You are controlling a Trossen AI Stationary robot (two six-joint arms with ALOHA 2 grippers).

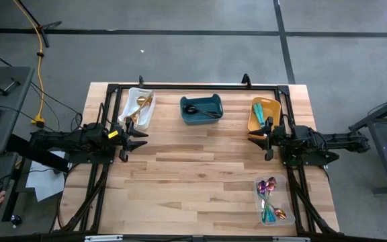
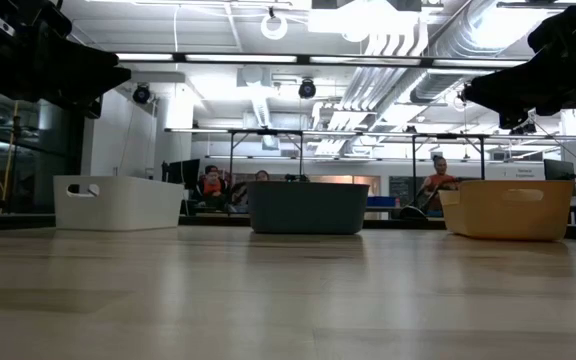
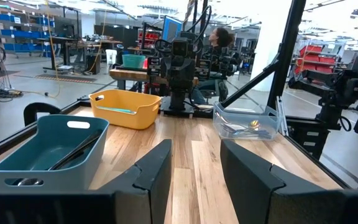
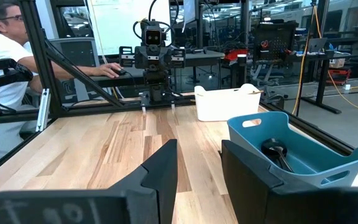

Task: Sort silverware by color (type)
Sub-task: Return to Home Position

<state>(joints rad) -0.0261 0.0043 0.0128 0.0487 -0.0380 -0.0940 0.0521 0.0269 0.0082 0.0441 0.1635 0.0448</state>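
Observation:
The silverware lies partly sorted in bins. Gold pieces [image 1: 142,107] lie in the white bin [image 1: 130,113] at the far left. Black pieces [image 1: 203,111] lie in the teal bin [image 1: 201,121] at the far middle. Teal-handled pieces [image 1: 259,111] lie in the orange bin [image 1: 254,125] at the far right. Purple, teal and gold pieces [image 1: 270,198] lie in the clear bin [image 1: 259,205] at the near right. My left gripper [image 1: 138,137] is open and empty above the table's left side. My right gripper [image 1: 256,137] is open and empty above the right side.
The two grippers face each other across the bare wood in the table's middle [image 1: 200,168]. A black frame [image 1: 193,86] runs along the table's far edge and sides. A person sits beyond the table's left side [image 4: 5,74].

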